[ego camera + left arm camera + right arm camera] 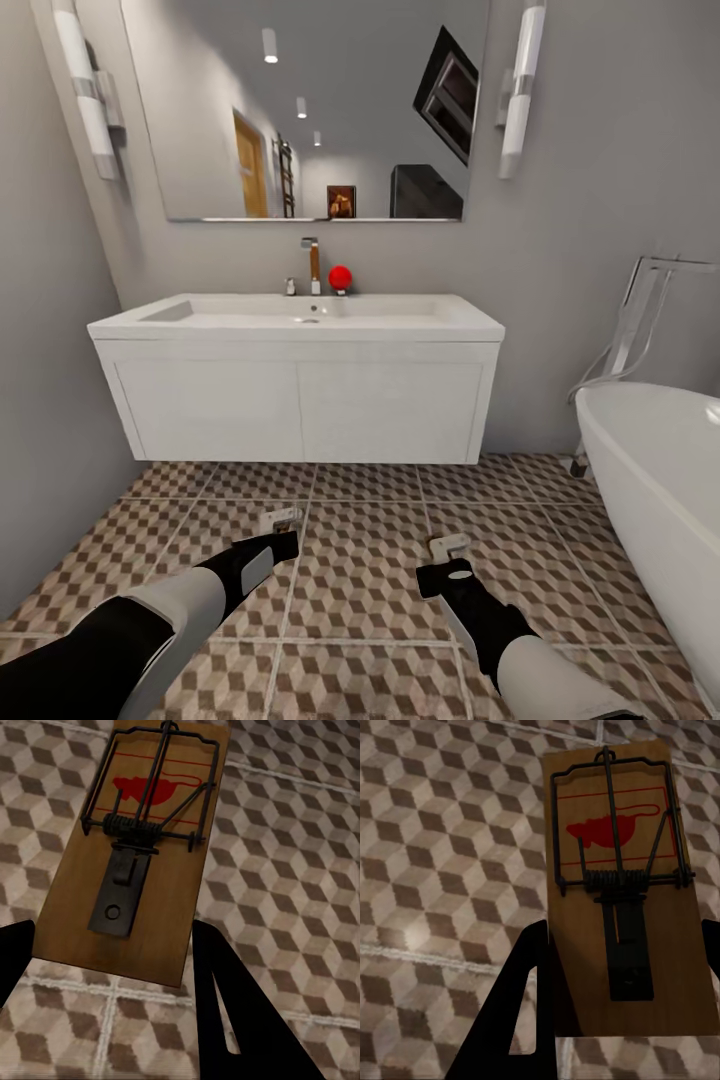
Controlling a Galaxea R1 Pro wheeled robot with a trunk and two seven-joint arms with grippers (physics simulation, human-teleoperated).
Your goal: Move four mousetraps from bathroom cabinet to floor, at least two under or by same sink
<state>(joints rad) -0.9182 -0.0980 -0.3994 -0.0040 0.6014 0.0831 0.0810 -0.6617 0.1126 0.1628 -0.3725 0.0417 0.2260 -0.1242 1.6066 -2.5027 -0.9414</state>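
The left gripper was closed on the near end of a mousetrap, its dark fingers pressed to either long edge of the wooden board, which pointed out ahead of them with the spring bar and red mouse print uppermost. The right gripper held a second mousetrap in the same way. In the head view both arms reached forward and low, the left gripper and the right gripper each hanging over the bathroom floor, a little short of the white wall-hung sink vanity.

Judging from this, the task was about halfway: two traps were out of the cabinet but neither was set down. Lowering this pair onto the tiles by the sink would likely meet the sink condition. The other two traps were not visible on the floor and presumably remained to be fetched.
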